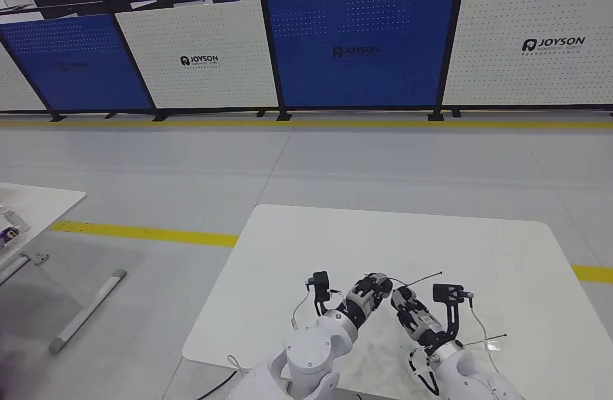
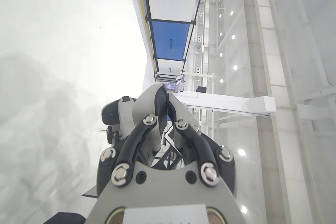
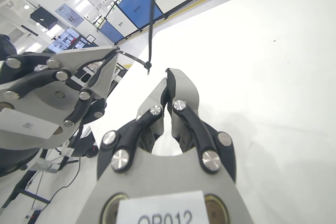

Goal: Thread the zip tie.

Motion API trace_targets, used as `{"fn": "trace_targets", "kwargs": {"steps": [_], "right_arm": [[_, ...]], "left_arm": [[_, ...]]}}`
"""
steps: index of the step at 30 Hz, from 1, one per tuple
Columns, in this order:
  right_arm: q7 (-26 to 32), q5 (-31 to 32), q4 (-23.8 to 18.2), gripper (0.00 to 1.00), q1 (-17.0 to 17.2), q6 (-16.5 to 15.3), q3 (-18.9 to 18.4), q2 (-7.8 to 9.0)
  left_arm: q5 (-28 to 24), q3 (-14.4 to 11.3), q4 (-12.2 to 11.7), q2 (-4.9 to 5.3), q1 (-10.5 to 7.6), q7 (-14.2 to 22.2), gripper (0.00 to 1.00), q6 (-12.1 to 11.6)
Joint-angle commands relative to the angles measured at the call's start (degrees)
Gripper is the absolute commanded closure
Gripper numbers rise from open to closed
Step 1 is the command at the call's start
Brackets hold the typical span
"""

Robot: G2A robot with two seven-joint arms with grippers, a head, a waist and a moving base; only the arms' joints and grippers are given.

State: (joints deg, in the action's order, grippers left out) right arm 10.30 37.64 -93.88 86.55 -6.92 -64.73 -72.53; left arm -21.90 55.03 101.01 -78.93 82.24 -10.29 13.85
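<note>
Two robot arms meet over a white tabletop (image 1: 286, 260), close to its near edge, with their grippers almost tip to tip.

The left gripper (image 3: 115, 51) is fully closed and pinches one end of a thin black zip tie (image 3: 150, 46) at its very fingertips. From that grip a short stretch of strap runs to the tie's small head, which hangs in the air just off the fingertips. From the head the long strap rises straight and leaves the right wrist view. From above, the zip tie (image 1: 416, 281) shows as a fine dark line slanting away from the two grippers, above the tabletop.

In its own wrist view the left gripper (image 2: 164, 89) has its dark pads pressed flat together.

The right gripper (image 3: 168, 74) is also closed tight, with nothing visible between its fingers. Its tips sit just beside the tie's head, not touching it.

Another thin dark strip (image 1: 486, 340) lies near the right arm; what it is cannot be told.

Blue and white panels (image 1: 356, 50) stand behind a yellow floor line (image 1: 146, 232).
</note>
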Motion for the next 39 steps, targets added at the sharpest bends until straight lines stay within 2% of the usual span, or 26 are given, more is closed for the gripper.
{"fn": "trace_targets", "kwargs": {"steps": [1, 3, 6, 9, 11, 17, 20, 22, 23, 26, 32, 39], "right_arm": [[-0.1, 0.1, -0.2, 0.71, 0.2, -0.4, -0.2, 0.05], [-0.2, 0.3, -0.4, 0.68, 0.4, -0.3, -0.4, 0.09], [-0.5, 0.2, -0.9, 0.69, 0.7, 0.0, -0.8, 0.12], [-0.4, 0.2, -1.3, 0.71, 0.8, 0.3, -1.1, 0.14], [-0.3, 0.4, -1.5, 0.76, 0.7, 0.5, -1.1, 0.14], [0.0, 0.6, -1.9, 0.72, 0.5, 0.7, -1.0, 0.09], [-0.1, 0.5, -1.9, 0.78, 0.4, 0.6, -1.0, 0.06], [-0.1, 0.5, -1.9, 0.76, 0.4, 0.6, -1.0, 0.04], [-0.1, 0.4, -1.8, 0.79, 0.3, 0.6, -1.0, 0.03], [-0.1, 0.2, -1.5, 1.0, 0.1, 0.6, -0.9, -0.03], [-0.3, 0.0, -1.0, 1.0, -0.2, 0.6, -0.8, -0.13], [0.3, 0.0, -0.2, 1.0, -0.9, 0.6, -0.2, -0.3]], "left_arm": [[0.1, 0.1, -0.1, -0.02, -0.01, -0.2, 1.0, 0.2], [0.1, 0.1, -0.3, -0.04, -0.04, -0.1, 1.0, 0.3], [0.2, 0.0, -0.3, -0.07, 0.02, 0.1, 1.0, 0.3], [0.4, 0.0, -0.3, -0.07, 0.15, 0.3, 1.0, 0.2], [0.7, 0.0, -0.3, -0.06, 0.24, 0.5, 1.0, 0.4], [1.5, -0.2, -0.3, -0.05, 0.4, 0.6, 1.0, 0.9], [1.9, -0.2, -0.4, -0.06, 0.37, 0.6, 1.0, 1.2], [2.0, -0.2, -0.5, -0.06, 0.33, 0.8, 1.0, 1.5], [2.1, -0.2, -0.5, -0.07, 0.31, 0.8, 1.0, 1.5], [2.2, -0.2, -0.6, -0.1, 0.25, 0.8, 1.0, 1.7], [1.9, -0.1, -0.7, -0.21, 0.03, 0.8, 1.0, 1.6], [1.6, -0.2, -0.2, -0.3, 0.32, 1.6, 1.0, -0.5]]}}
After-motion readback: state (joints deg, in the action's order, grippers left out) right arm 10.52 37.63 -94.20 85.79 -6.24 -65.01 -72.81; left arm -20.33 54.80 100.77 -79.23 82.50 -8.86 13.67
